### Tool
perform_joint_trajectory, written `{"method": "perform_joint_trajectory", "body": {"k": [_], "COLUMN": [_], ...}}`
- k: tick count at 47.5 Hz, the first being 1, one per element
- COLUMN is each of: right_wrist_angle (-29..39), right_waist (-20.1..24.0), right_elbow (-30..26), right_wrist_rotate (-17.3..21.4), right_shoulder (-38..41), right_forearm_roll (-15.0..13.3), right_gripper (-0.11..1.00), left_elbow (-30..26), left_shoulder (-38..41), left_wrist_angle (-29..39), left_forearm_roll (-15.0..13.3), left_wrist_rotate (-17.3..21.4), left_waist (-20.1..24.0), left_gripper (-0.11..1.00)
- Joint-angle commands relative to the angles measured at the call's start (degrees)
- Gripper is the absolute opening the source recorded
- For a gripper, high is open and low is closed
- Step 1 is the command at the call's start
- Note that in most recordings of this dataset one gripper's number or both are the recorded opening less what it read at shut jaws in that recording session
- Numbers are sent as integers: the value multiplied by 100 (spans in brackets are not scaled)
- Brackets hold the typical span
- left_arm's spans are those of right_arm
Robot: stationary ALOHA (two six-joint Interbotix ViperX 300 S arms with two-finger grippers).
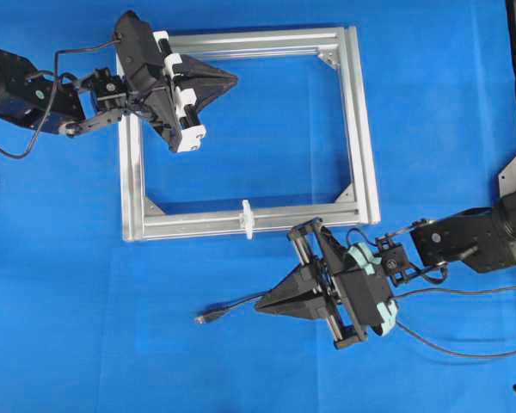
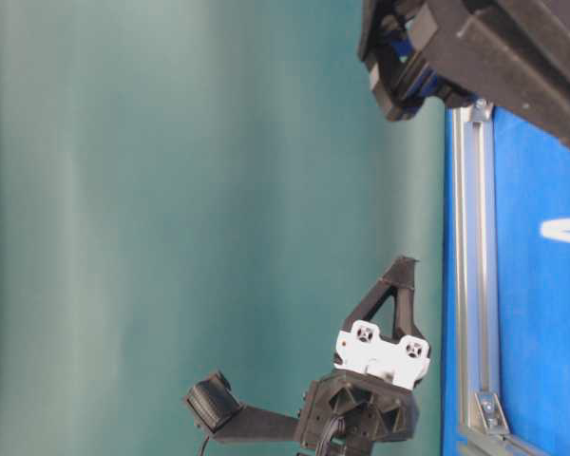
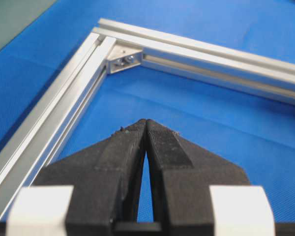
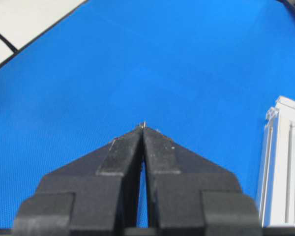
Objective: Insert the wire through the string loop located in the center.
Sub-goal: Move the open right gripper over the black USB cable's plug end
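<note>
While nothing is yet grasped, both arms hang clear of the work. Left gripper [image 1: 228,80], fingers [image 3: 130,147] clenched on nothing, hovers over the frame's [image 1: 358,129] upper left part. Right gripper [image 1: 265,304], likewise clenched and holding nothing, hangs over the blue bench [image 1: 69,301] below the frame. The wire [image 1: 232,307] lies on the bench, plug end pointing left, partly hidden beneath the right gripper. The string loop [image 1: 248,218] sits across the middle of the frame's lower bar, upright for threading. Likely a starting pose; the wire wants picking up first.
</note>
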Motion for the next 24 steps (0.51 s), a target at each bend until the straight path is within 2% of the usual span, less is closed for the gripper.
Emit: {"method": "perform_joint_trajectory", "body": {"k": [1, 6, 15, 24], "right_wrist_angle": [0, 123, 255, 413], "right_waist": [-53, -44, 0, 9], "right_elbow": [-88, -97, -158, -246], "right_wrist_rotate": [-9, 35, 62, 272], "right_shoulder": [-220, -229, -229, -229], "right_forearm_roll": [-9, -9, -9, -9], "right_gripper": [0, -4, -4, -4], "left_elbow": [-79, -35, -9, -18], "left_shoulder": [-220, -229, -237, -237], "left_wrist_angle": [97, 176, 185, 185], "left_forearm_roll": [132, 132, 132, 132], "left_wrist_rotate": [-9, -18, -18, -18], "left_waist": [-193, -193, -211, -220], "left_gripper": [0, 0, 0, 0]}}
